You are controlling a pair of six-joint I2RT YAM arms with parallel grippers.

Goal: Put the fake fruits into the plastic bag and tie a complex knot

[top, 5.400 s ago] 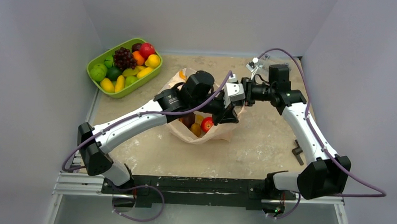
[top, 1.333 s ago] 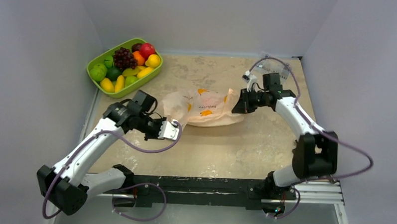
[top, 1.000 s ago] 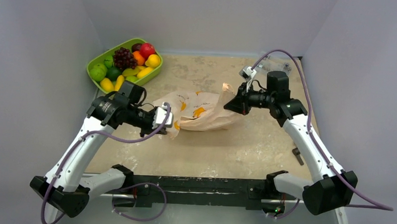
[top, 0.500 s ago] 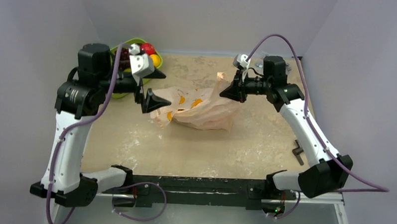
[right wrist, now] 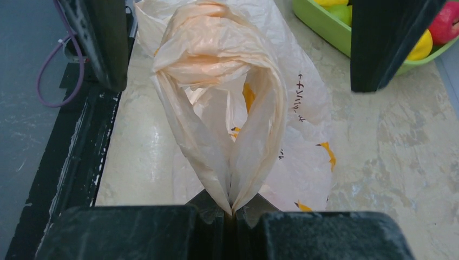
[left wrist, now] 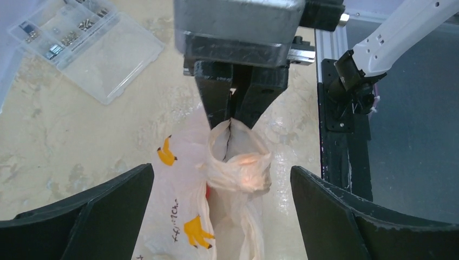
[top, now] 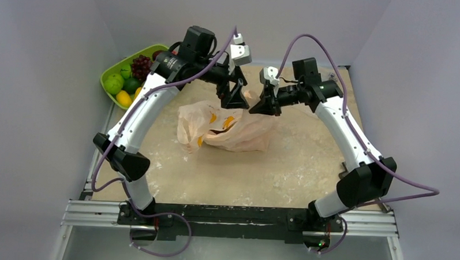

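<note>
Jaws of the left gripper (top: 233,94) stand wide apart, holding nothing. The right gripper (right wrist: 233,214) has its jaws clamped on the bag (top: 233,130). Both arms reach over the middle of the mottled beige table (top: 284,166), their grippers facing each other above the bag's far end. The peach bag with orange prints lies crumpled at the table's centre, one end lifted by the right gripper. A lime-green tray (top: 109,74) sits at the far left corner, well apart from the bag. A clear case (left wrist: 81,43) of small parts lies near the far right edge. Fruits (top: 141,65) fill the tray: purple grapes, then green, yellow and red pieces. The pinched plastic rises as a loop (right wrist: 216,65), which sits between the left fingers (left wrist: 92,216), touching neither.
</note>
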